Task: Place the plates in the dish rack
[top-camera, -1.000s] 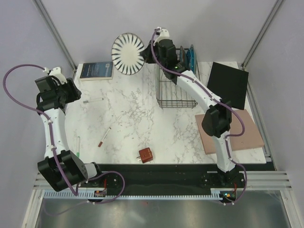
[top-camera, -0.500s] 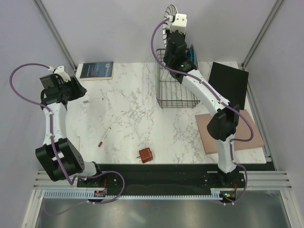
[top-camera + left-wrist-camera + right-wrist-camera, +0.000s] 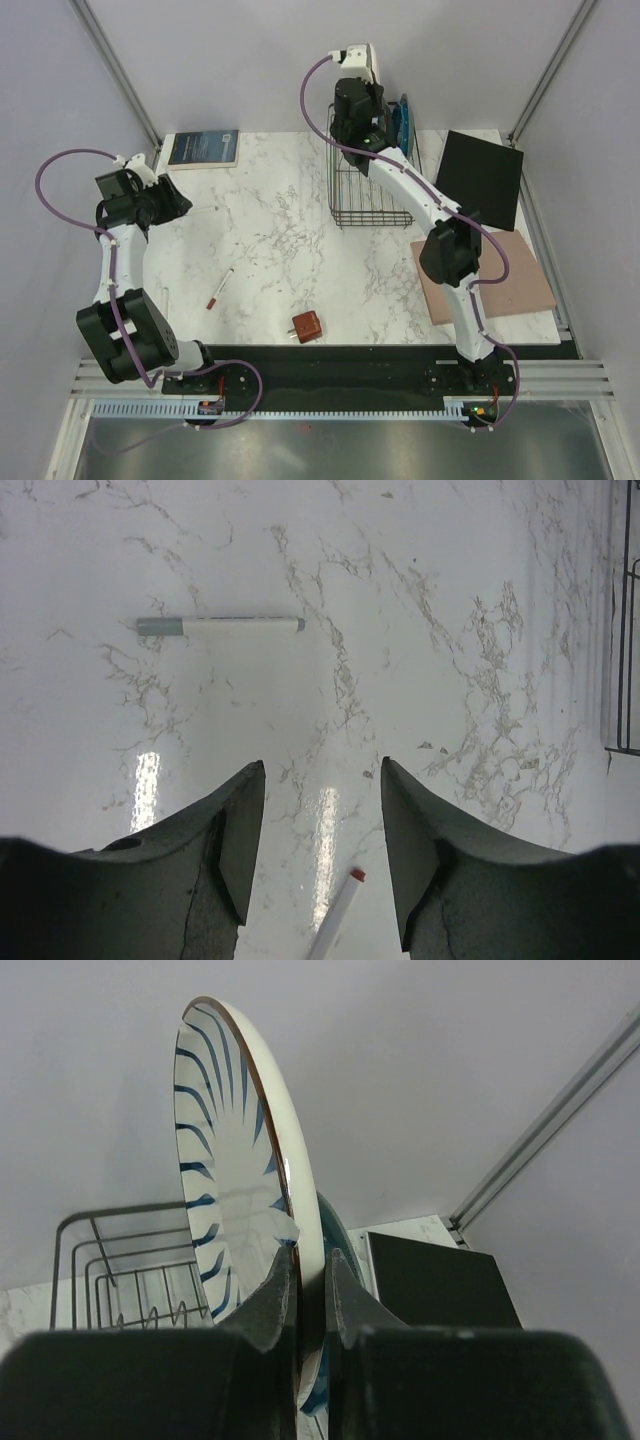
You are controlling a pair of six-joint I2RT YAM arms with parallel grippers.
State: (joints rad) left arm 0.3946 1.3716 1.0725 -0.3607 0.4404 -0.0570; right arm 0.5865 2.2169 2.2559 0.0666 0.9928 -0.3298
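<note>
PLATE: white striped plate (image 3: pixel 235 1190), dark-blue radial stripes, upright at frame centre; dish rack (image 3: pixel 110 1275) at lower left | JAWS: my right gripper (image 3: pixel 310 1257) pinches its rim; my left gripper (image 3: pixel 322 852) stands parted, empty | SURFACE: white marble tabletop (image 3: pixel 420 630), grey walls (image 3: pixel 450 1050).

A white marble table (image 3: pixel 280 240) with grey veins fills the middle of the top view. Plain pale grey walls close it in: the back wall (image 3: pixel 230 50) at 12 o'clock, the left wall (image 3: pixel 40 100) at 9, the right wall (image 3: pixel 600 150) at 3. Aluminium struts run up the corners at 11 (image 3: pixel 112 70) and 1 (image 3: pixel 550 70). At 6 o'clock a black strip (image 3: pixel 350 365) edges the table, then a slotted rail (image 3: pixel 330 405) and a dull metal sheet (image 3: pixel 330 450). Soft overhead light leaves two glare streaks (image 3: pixel 145 790) on the marble.
</note>
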